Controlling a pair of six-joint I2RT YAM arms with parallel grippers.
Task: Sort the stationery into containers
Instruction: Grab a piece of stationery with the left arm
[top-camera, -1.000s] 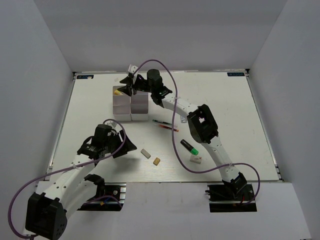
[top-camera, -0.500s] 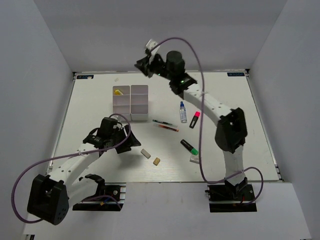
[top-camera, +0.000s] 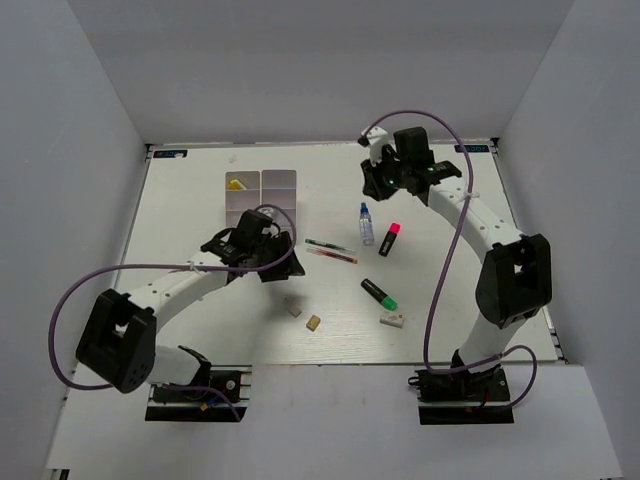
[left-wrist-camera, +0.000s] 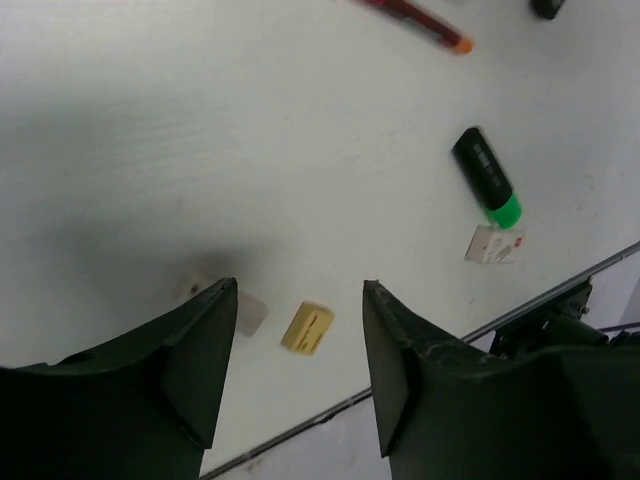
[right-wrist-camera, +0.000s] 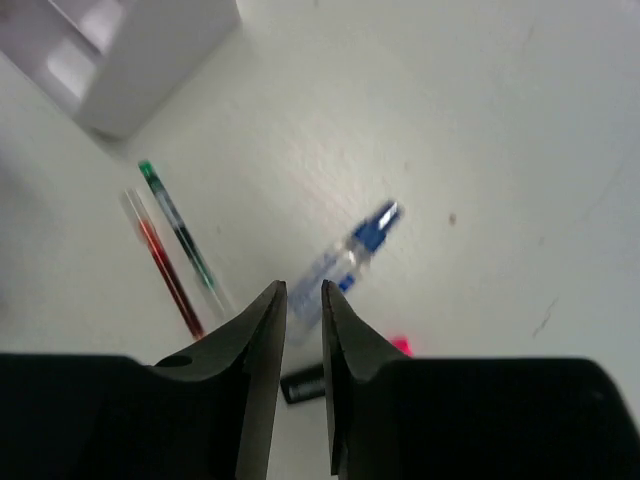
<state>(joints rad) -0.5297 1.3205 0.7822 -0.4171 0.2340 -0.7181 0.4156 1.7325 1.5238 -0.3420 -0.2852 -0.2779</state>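
seen from above, the organiser (top-camera: 261, 190) sits at 10 o'clock on the counter (top-camera: 450, 260). two pens (top-camera: 330, 250) lie side by side near the centre. the glue bottle (top-camera: 366, 224) lies at their 2 o'clock, with one highlighter (top-camera: 389, 239) just at its 4 o'clock. the other highlighter (top-camera: 378, 294) lies at 5 o'clock, with one eraser (top-camera: 393, 319) close by. two more erasers (top-camera: 313, 322) lie at 6 o'clock.

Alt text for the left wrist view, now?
The left gripper hangs open above the table, a tan eraser seen between its fingers and a grey eraser beside one. Further off lie a green-capped highlighter, a white eraser and a red pen.
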